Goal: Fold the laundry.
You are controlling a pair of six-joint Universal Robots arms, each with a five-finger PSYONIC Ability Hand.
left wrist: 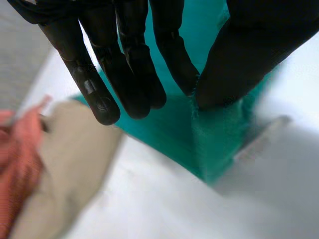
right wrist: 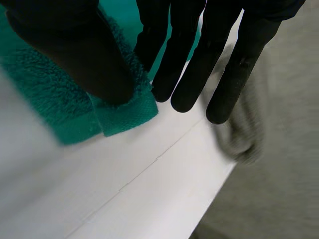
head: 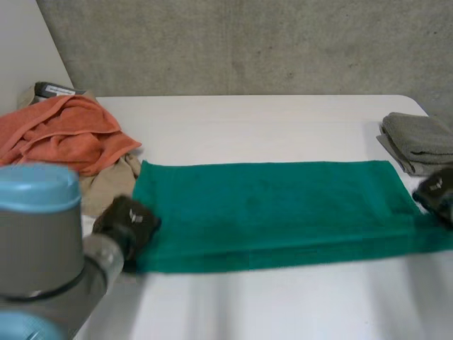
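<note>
Looking at a green towel (head: 276, 212) with its near edge held up by both hands, a long strip across the middle of the white table (head: 283, 304), doubled over lengthwise judging by the two layers at its right near corner. Got the left hand (head: 126, 221) moving fast above the table, carrying the towel's left near corner. Up close in the left wrist view, pinching that corner between the thumb (left wrist: 249, 55) and the nearest finger, with a bit of green cloth bunched and raised off the table there, and the rest of the fingers (left wrist: 94, 84) just hanging straight over the towel's left edge. Same deal at the other end: right hand (head: 437, 193) carrying the towel's right near corner, thumb (right wrist: 70, 55) pressed down on top of the terry, one finger tucked against the edge so the cloth sits nipped between them, other fingers (right wrist: 234, 74) held straight past the towel's end over bare table. Off the towel's left end, a crumpled orange towel (head: 64, 131) heaped on a beige cloth (head: 106, 185), the beige one nearly touching the green corner. Off the towel's right far corner, a folded grey towel (head: 421, 142) close by. Beyond the towel's far edge, more bare table and then a concrete wall (head: 248, 42).
</note>
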